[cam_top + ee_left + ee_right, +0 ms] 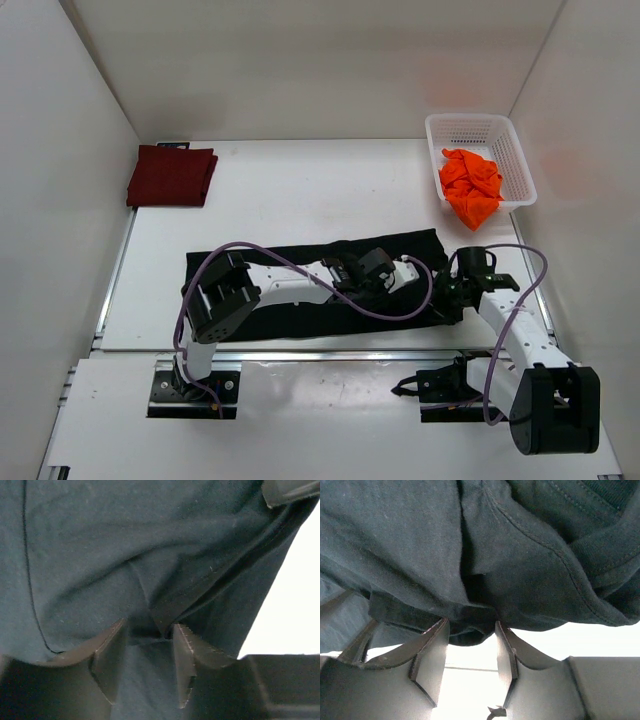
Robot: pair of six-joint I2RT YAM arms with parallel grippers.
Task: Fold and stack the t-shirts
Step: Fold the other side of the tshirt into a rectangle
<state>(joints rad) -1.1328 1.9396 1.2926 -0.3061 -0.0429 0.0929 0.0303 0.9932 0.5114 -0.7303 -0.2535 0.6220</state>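
Right gripper (470,630) is seen part-closed on a bunched hem of the black t-shirt (290,320). The cloth is gathered between its fingertips and raised off the white table (300,190). Left gripper (148,632) is set just beside it, towards the shirt's middle, with jaws half apart and a raised fold of the same cloth between the tips. Whether that fold is actually pinched cannot be told.

From both grippers the shirt is stretched away to the left as a long band, its long axis lying side to side across the table. Both grippers are thus placed at one end, with the free length lying wholly leftward. The right arm is judged the nearer to that end, while the left arm is reached across the band. A fold carried leftward along that axis is judged to be called for.

Farther off, the folded maroon t-shirt (170,176) is laid well to the left and beyond. The orange t-shirt (470,185) is heaped in the white mesh basket (470,118) beyond the right gripper.
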